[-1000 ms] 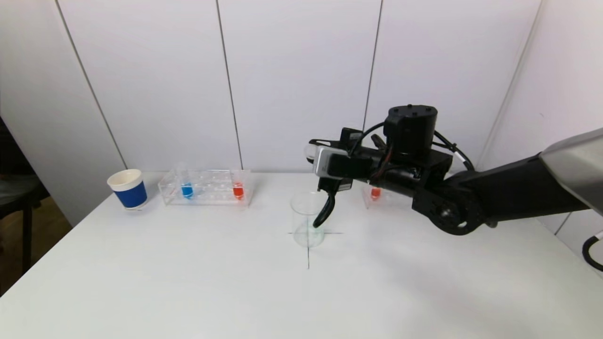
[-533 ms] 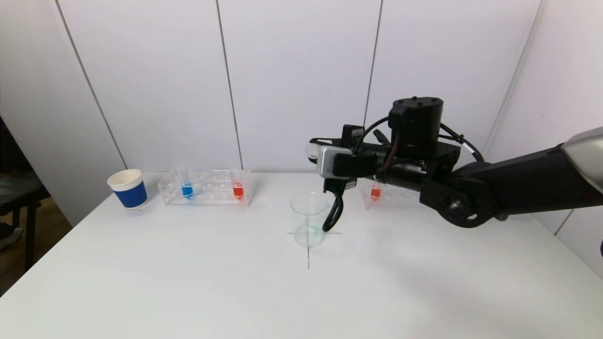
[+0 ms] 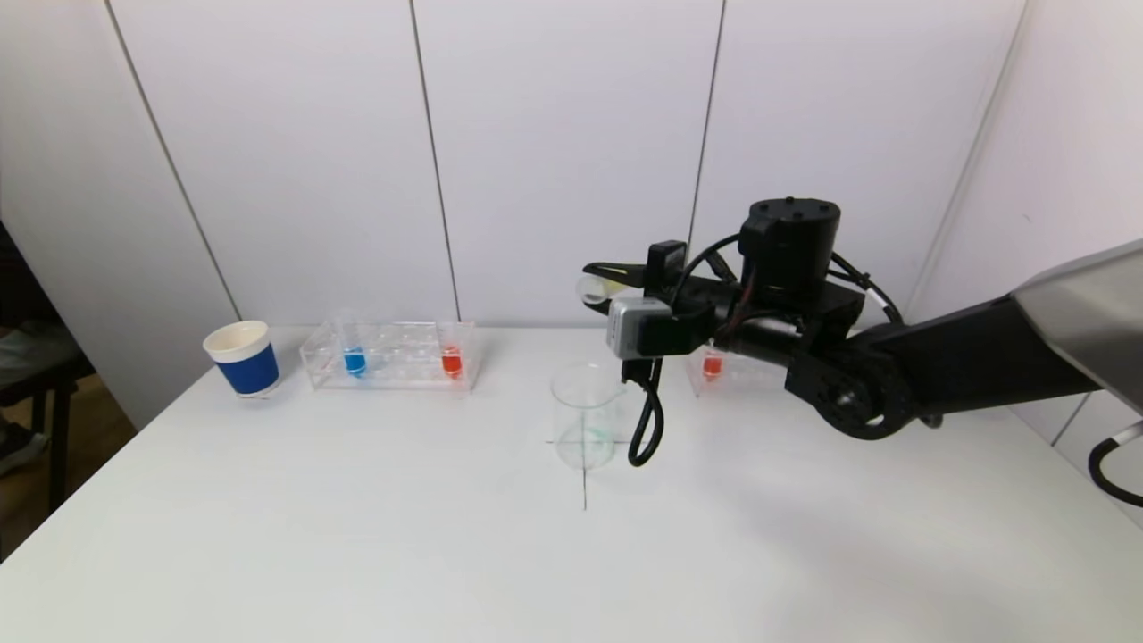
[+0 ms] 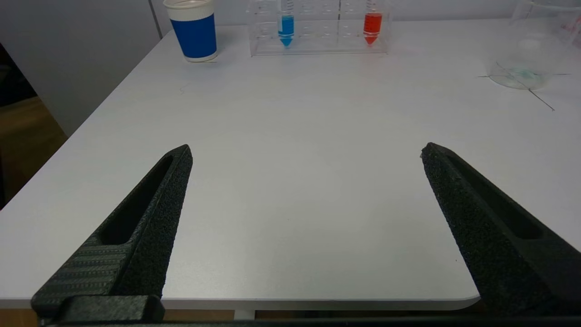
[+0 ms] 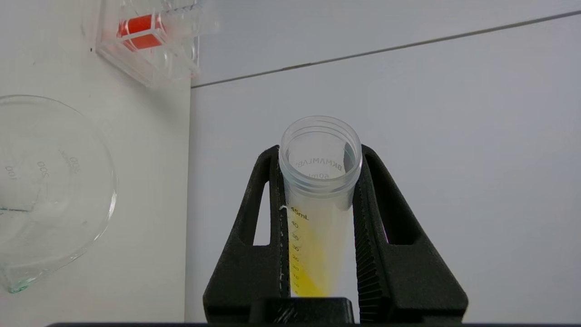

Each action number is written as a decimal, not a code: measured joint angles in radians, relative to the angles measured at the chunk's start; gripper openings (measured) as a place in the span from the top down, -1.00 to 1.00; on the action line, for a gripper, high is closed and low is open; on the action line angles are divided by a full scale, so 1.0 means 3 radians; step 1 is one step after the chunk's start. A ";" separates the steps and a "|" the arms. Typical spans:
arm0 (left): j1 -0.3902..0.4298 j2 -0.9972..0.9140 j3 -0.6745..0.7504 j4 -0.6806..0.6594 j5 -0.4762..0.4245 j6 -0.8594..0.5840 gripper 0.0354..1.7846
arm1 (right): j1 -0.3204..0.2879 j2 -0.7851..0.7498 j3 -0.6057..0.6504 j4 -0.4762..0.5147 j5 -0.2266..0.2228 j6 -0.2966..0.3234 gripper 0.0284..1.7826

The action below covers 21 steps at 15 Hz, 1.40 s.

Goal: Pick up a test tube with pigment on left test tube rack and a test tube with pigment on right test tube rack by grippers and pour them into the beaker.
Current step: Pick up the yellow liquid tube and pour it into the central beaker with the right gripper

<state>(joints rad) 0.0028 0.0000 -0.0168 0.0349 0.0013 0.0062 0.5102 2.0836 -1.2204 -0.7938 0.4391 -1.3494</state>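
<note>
Test tube (image 5: 319, 200): clamped between the closed jaws of the right gripper (image 5: 319, 181), lying nearly level above the worktop (image 3: 357, 518), its open mouth toward the left; a streak of yellow pigment clings inside near its tip.
Right gripper: held up over the middle of the worktop, just above and beside the beaker (image 3: 585, 415), toward the right edge from it.
Beaker: upright on a cross of thin lines at the middle of the worktop, a faint greenish trace at its bottom.
Left rack (image 3: 393, 355): along the far edge toward the left corner, with a blue tube (image 3: 354, 360) and a red tube (image 3: 451, 361) standing in it.
Right rack (image 3: 728, 373): along the far edge, partly hidden by the arm, one red tube (image 3: 712, 365) showing.
Paper cup (image 3: 242, 357): blue-banded, beside the left rack near the far left corner.
Left gripper (image 4: 304, 152): held up at the near edge, jaws spread wide apart, holding nothing.
</note>
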 joint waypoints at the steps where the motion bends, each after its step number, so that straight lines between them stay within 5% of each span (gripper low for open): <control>1: 0.0000 0.0000 0.0000 0.0001 0.0000 0.0000 -0.98 | -0.0019 0.0028 0.0014 -0.0056 0.0022 -0.0038 0.50; 6: 0.0000 0.0000 0.0000 0.0000 -0.0001 0.0000 -0.98 | -0.0056 0.0128 0.0043 -0.0150 0.0079 -0.0186 0.50; 21: 0.0000 0.0000 0.0000 0.0001 0.0001 -0.0001 -0.98 | -0.0060 0.0280 0.0345 -0.0552 0.0144 -0.0194 0.50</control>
<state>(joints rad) 0.0028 0.0000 -0.0168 0.0351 0.0017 0.0057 0.4921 2.1677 -1.1170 -0.9596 0.4823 -1.4077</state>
